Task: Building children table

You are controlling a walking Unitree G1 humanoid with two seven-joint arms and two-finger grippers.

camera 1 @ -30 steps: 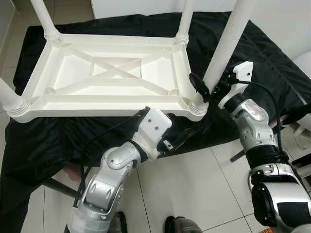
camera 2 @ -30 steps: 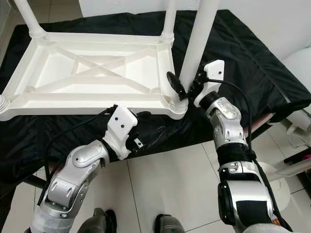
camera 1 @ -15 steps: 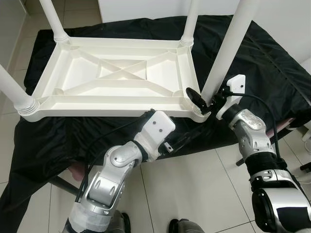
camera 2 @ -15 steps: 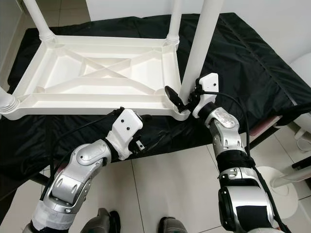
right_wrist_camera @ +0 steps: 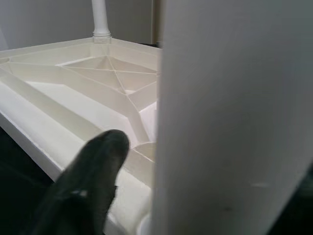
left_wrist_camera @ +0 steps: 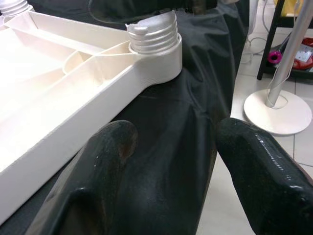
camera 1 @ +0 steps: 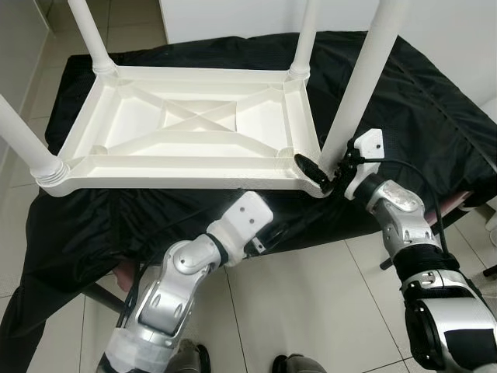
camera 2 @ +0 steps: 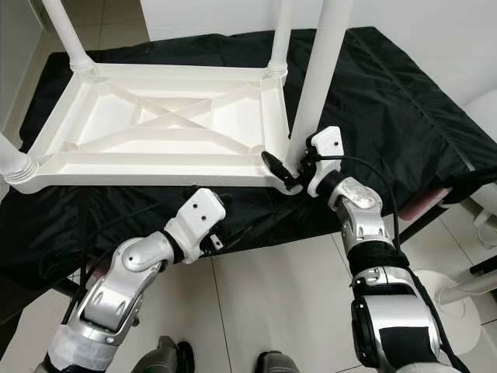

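Our right gripper [camera 1: 324, 172] holds its fingers around the near leg [camera 1: 359, 81] of the upturned table [camera 1: 194, 128]; our left gripper [left_wrist_camera: 171, 161], fingers wide, hovers over the black cloth [camera 1: 93, 225].

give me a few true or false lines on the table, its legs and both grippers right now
1. The white table lies upside down on a black cloth. True.
2. The right gripper is at the base of the near right leg. True.
3. The left gripper is clamped on a leg. False: its fingers are open, over the cloth beside the table's edge.
4. The table has two legs fitted. False: four stand up.
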